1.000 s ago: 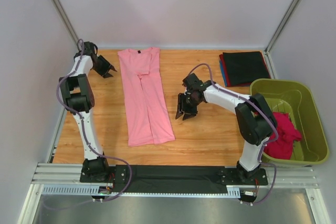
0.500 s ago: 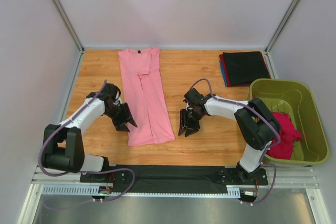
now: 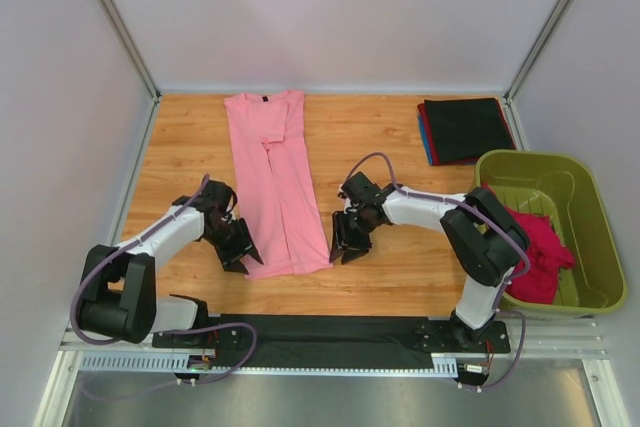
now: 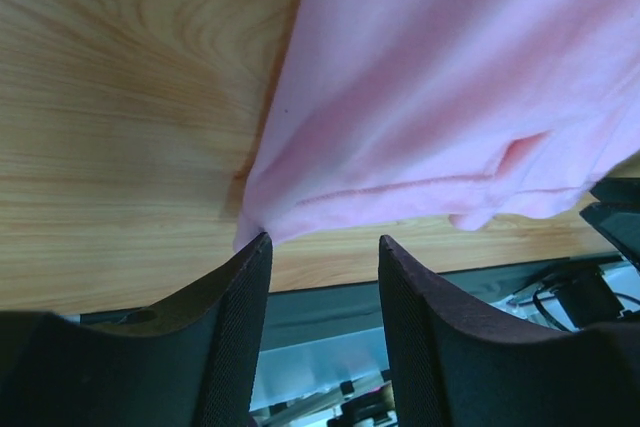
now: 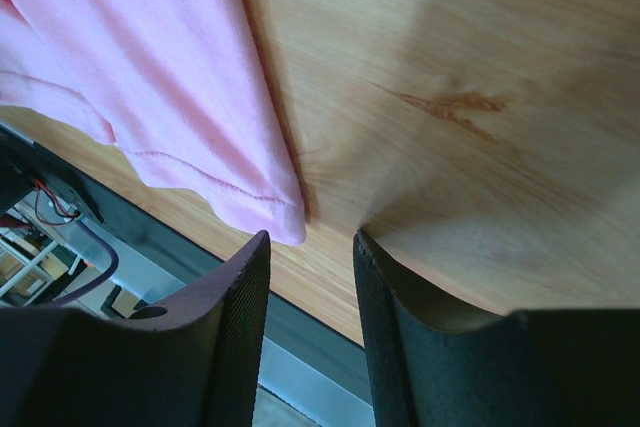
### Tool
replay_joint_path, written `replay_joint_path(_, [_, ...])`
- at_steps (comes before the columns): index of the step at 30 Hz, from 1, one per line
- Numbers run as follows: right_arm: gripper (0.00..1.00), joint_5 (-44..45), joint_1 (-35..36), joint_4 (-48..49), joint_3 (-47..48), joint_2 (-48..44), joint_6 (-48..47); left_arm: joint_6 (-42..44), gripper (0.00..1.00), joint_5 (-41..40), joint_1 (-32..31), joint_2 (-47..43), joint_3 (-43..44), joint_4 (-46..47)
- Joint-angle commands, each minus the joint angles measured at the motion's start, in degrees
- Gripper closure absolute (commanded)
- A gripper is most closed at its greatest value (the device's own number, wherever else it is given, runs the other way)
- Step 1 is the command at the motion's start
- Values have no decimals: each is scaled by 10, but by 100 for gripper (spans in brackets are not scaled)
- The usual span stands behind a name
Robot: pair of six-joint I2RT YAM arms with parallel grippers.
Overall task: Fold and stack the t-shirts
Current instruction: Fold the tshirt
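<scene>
A light pink t-shirt [image 3: 275, 182] lies flat on the wooden table, folded lengthwise into a long strip, collar at the far end. My left gripper [image 3: 243, 258] is open beside its near-left hem corner; in the left wrist view [image 4: 322, 239] that corner [image 4: 262, 225] touches one fingertip. My right gripper [image 3: 342, 249] is open beside the near-right hem corner; the right wrist view [image 5: 312, 235] shows the corner [image 5: 285, 217] just ahead of the fingers. A folded stack with a black shirt on top [image 3: 466, 129] lies at the back right. A magenta-red shirt [image 3: 535, 252] lies crumpled in the tub.
An olive-green plastic tub [image 3: 592, 237] stands at the right edge of the table. The table's near edge and a black rail [image 3: 330, 332] lie just below both grippers. White walls close in the back and sides.
My left arm swung from the back-left corner down to the shirt's near-left corner. My right gripper moved nearer to the near-right corner. The shirt has not moved.
</scene>
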Motion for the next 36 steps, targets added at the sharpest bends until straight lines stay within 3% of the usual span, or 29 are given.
replay_joint_path(1, [59,-9,11,18,23,20,8,-8,46,12,-1,15,-28,40])
replay_joint_path(11, [62,3,31,21,25,38,17,0,49,-29,-1,14,-24,5])
replay_joint_path(17, [70,9,31,14,35,39,17,38,51,-64,-15,-7,45,-41])
replay_joint_path(24, [71,13,32,9,39,40,23,62,61,-57,-102,-46,95,37])
replay_joint_path(32, [71,17,31,11,30,44,22,121,59,-145,-253,93,164,21])
replay_joint_path(36, [71,17,32,11,29,43,21,129,59,-161,-278,142,191,23])
